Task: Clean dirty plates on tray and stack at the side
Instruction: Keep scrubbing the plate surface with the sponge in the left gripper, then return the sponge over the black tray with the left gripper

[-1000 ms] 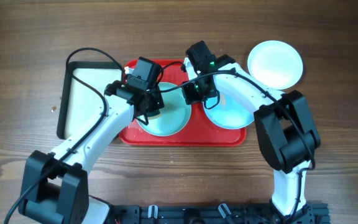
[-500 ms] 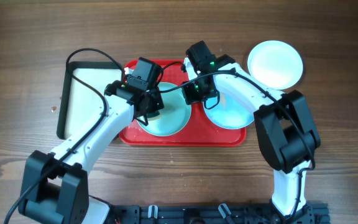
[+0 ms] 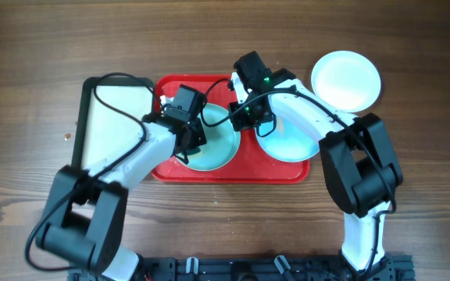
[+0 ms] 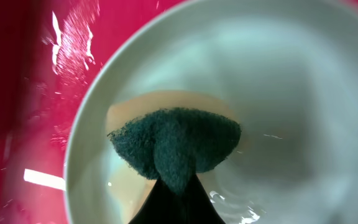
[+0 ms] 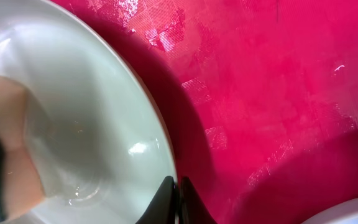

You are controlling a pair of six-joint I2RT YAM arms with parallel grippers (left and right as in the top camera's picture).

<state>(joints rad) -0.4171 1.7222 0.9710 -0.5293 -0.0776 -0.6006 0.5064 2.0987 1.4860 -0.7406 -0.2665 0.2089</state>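
Red tray [image 3: 241,172] mid-frame in overhead. Two pale blue plates lie on it side by side.

- Near blue plate [image 3: 217,152], left half of tray: left gripper [image 3: 186,136] above its left part, clamped on a sponge [image 4: 176,146], dark green scouring face toward the wrist camera, pale body beneath pressed on the plate floor. Wet sheen in the plate.
- Right gripper [image 3: 244,119] at this plate's right rim. Right wrist view: the two finger tips [image 5: 165,198] are drawn close together with the rim pinched between them.
- Far blue plate [image 3: 291,144], right half of tray: right arm crosses above it, covering its upper part.
- White plate [image 3: 346,80] off the tray, on the table [image 3: 428,156], upper right.
- Cream tray [image 3: 96,125], black-rimmed, just beside the red tray's left edge. A black cable [image 3: 119,78] loops over its top, and the left arm crosses its lower right corner.

Hard to make out: the left gripper's finger tips are buried behind the sponge. In the right wrist view the sponge is cut off at the left edge, and a pale rim shows at lower right.
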